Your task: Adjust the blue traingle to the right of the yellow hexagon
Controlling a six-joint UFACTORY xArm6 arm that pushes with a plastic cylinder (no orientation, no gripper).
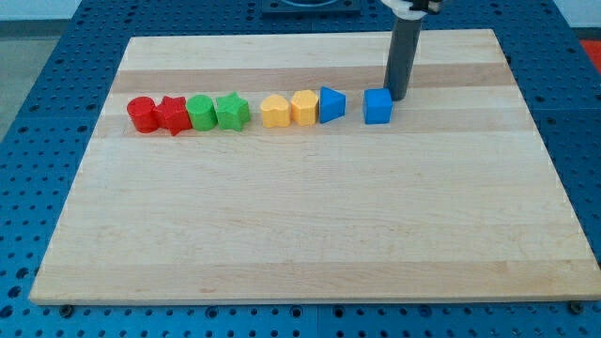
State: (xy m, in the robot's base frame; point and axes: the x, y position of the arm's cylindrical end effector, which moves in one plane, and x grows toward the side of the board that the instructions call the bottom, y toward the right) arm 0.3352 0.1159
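Upper right of the frame: my tip point(398, 98) rests just beside the blue cube point(377, 106), at that block's upper-right corner.

From there the blue triangle point(331, 103) lies toward the frame's left, beyond the cube, in the upper-centre row and already touching or nearly touching the right side of the yellow hexagon point(303, 106); I judge only a small nudge is needed. I have no hand to spread or press together: the arm ends in a dark rod standing upright on the wooden surface point(310, 235). Farther left sit another yellow block point(274, 111), two green and two red blocks.
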